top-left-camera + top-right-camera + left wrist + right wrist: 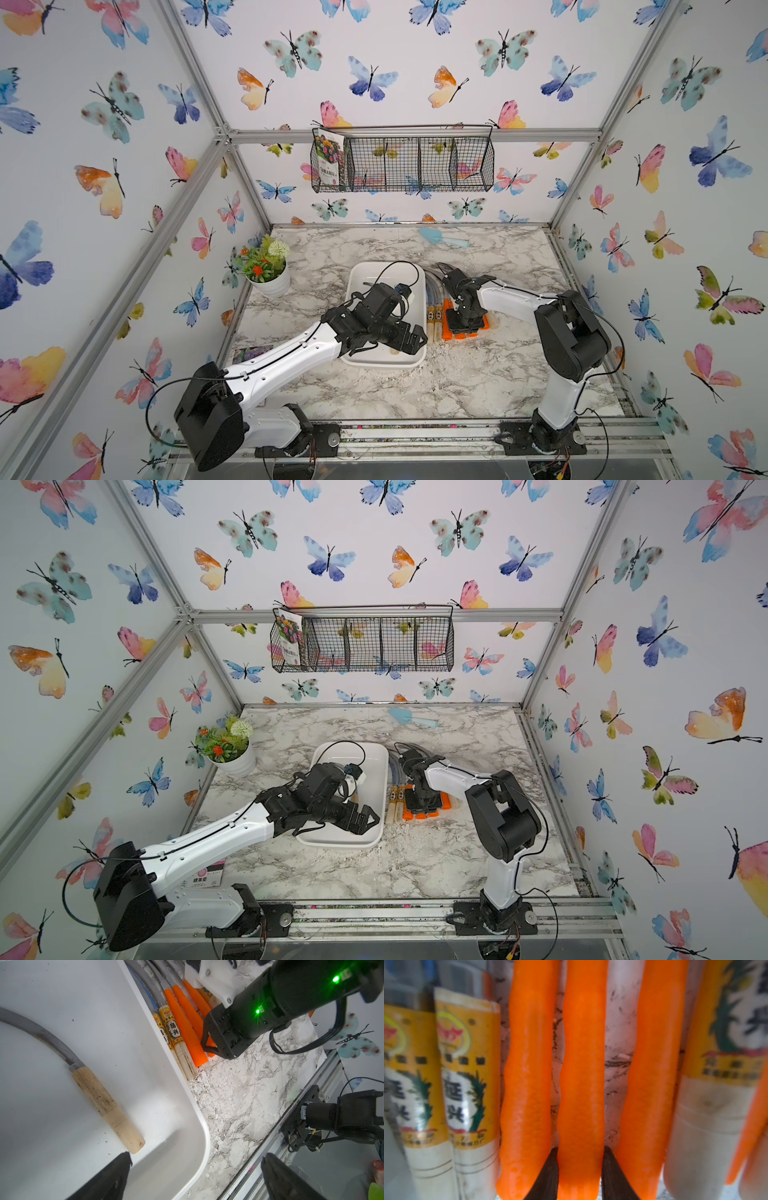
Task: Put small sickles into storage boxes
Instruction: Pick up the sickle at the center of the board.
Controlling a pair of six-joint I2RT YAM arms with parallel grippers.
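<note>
Gold labels (172, 1028) are carried on the pale wooden handles of the small sickles (182, 1053). On each, two large black Chinese characters are printed on a white field, the lower one read as 兴. A red crown emblem (449, 1032) is set above, and the small print beneath is too blurred to be read. Chinese characters are also borne by the flower packet (329, 160) in the wire basket (415, 166) and by a packet (207, 878) on the surface (415, 866), but cannot be made out.

Potted flowers (265, 266), wire basket (415, 166), blue trowel (441, 238)
</note>
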